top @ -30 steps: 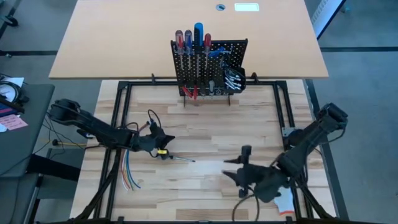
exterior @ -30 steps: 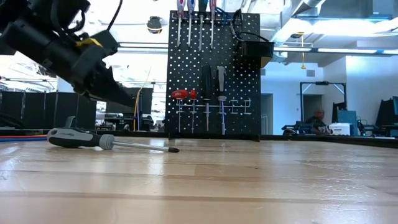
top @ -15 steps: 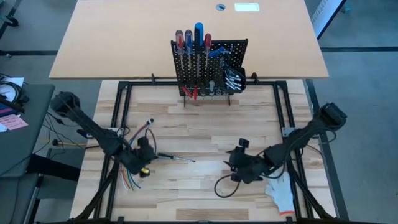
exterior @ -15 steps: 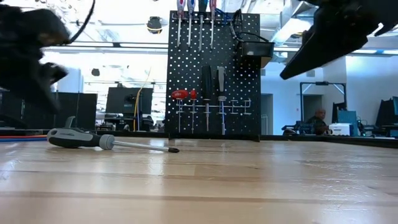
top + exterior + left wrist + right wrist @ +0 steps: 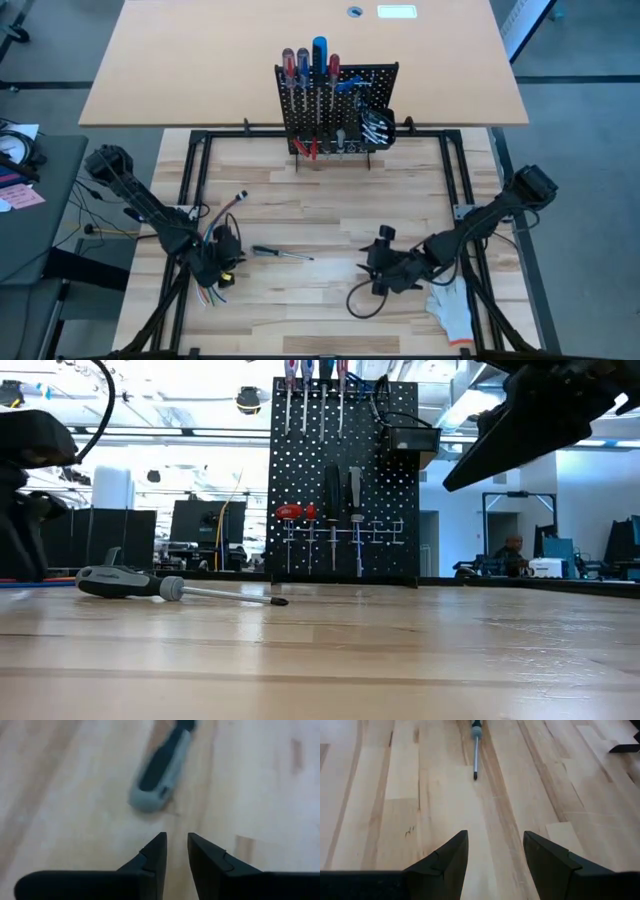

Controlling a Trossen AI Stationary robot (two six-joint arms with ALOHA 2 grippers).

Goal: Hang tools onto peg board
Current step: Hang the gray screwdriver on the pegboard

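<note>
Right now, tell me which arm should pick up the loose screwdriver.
Left. Its claw sits just beside the screwdriver's handle end, fingers nearly shut, with the grey handle right ahead in its wrist view. The right claw is open but faces the tip from farther off.

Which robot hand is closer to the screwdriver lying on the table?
The left. The left gripper sits right beside the handle end of the screwdriver, not touching it. The right gripper is farther off, past the tip end, facing it.
</note>
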